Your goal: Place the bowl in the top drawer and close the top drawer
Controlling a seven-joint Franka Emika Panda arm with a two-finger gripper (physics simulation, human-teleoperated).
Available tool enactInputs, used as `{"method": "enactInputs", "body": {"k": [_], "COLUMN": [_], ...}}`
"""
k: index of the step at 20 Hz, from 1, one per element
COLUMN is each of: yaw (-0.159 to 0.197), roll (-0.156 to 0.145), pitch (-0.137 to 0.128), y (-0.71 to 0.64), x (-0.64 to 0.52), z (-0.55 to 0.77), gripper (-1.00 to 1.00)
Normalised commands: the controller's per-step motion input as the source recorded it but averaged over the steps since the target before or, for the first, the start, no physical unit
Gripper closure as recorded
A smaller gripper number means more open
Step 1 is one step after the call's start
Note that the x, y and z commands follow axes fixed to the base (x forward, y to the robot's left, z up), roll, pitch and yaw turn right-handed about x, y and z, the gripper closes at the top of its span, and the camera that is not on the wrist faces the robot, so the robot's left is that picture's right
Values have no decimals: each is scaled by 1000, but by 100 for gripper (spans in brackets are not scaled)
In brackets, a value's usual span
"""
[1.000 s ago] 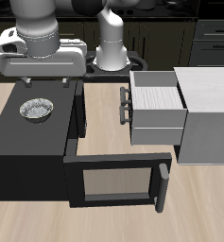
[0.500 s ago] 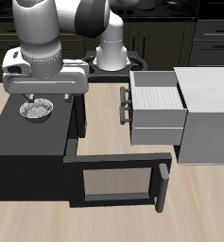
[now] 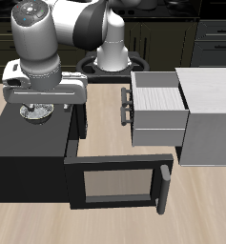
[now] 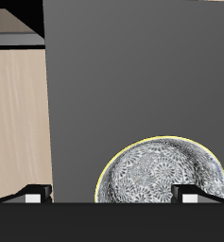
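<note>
1. Nearest the table's front edge, the black box's dark glass-fronted door hangs swung open, its long handle at the free end.
2. On the flat top of the black box rests the bowl, upright, partly hidden under the arm's hand.
3. The gripper hangs right over the bowl with its jaws spread wide, one fingertip outside the rim and the other over it. It grasps nothing; contact with the bowl cannot be judged.
4. Across the table, the top drawer stands pulled out of the light grey cabinet, its bar handle facing the black box.
</note>
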Motion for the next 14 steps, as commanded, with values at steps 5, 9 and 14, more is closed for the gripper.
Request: {"method": "enactInputs", "body": {"k": [5, 9, 14], "yaw": [0, 3, -2], "roll": [21, -2, 10], "pitch": [40, 28, 2], "y": [62, 70, -12], "x": [33, -32, -26], "z": [-290, -279, -16], "gripper": [-100, 100, 100]}}
